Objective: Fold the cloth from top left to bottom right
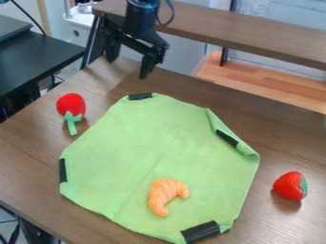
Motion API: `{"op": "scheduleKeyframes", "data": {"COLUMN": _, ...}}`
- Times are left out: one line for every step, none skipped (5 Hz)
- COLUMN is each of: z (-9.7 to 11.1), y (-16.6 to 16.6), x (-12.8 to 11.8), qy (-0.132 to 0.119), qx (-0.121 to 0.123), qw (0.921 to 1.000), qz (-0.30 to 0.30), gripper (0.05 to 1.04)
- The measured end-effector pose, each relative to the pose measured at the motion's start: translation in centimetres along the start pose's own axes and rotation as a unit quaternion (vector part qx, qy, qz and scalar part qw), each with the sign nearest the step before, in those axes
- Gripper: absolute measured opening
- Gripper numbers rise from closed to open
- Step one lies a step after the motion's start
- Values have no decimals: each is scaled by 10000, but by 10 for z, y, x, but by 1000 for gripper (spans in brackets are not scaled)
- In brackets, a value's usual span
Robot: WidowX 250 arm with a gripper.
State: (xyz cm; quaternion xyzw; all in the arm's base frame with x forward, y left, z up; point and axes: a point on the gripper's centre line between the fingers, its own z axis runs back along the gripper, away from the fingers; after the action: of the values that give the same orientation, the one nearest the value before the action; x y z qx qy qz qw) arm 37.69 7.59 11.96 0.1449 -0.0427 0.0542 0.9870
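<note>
The green cloth (134, 143) lies spread on the brown wood-grain table (28, 143), a soft, matte fabric with blunted corners that give it a roughly eight-sided outline; a faint crease runs slantwise across its middle; dark strips sit along its rim, one at the top (140, 96), one at the left (62, 170), one at the upper right (227, 138) and a wider one at the bottom (200, 231); along the upper right the cloth turns over on itself in a narrow, raised flap; a curved, ridged orange croissant-shaped toy (159, 195) rests on the lower part of the cloth

Beyond the left edge, a rounded red toy with a green stem (70, 104) lies near the cloth, a strip of bare wood between them; past the right edge, a plump red strawberry-shaped toy (290, 186) with a green cap sits on the table, apart from the cloth; the cloth's bottom edge comes close to the front of the table

The black gripper (130, 58) hangs over the far edge of the table, above and apart from the cloth's top strip, its two fingers spread wide with a gap between; bare wood runs between the cloth's top and the table's far edge
</note>
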Motion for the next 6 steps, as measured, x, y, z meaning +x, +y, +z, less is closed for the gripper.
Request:
{"op": "scheduleKeyframes", "data": {"z": -4, "y": 13, "x": 12, "qy": 280, "qx": -528, "qw": 9971, "qz": -472, "gripper": 999}}
{"op": "scheduleKeyframes", "data": {"z": -11, "y": 14, "x": 16, "qy": 512, "qx": -1290, "qw": 9842, "qz": -1101, "gripper": 999}}
{"op": "scheduleKeyframes", "data": {"z": -23, "y": 22, "x": 23, "qy": 506, "qx": -1712, "qw": 9688, "qz": -1720, "gripper": 999}}
{"op": "scheduleKeyframes", "data": {"z": -30, "y": 26, "x": 33, "qy": 48, "qx": -1646, "qw": 9631, "qz": -2129, "gripper": 999}}
{"op": "scheduleKeyframes", "data": {"z": -29, "y": 23, "x": 40, "qy": -312, "qx": -1893, "qw": 9515, "qz": -2403, "gripper": 999}}
{"op": "scheduleKeyframes", "data": {"z": -30, "y": 25, "x": 46, "qy": -704, "qx": -2190, "qw": 9425, "qz": -2423, "gripper": 999}}
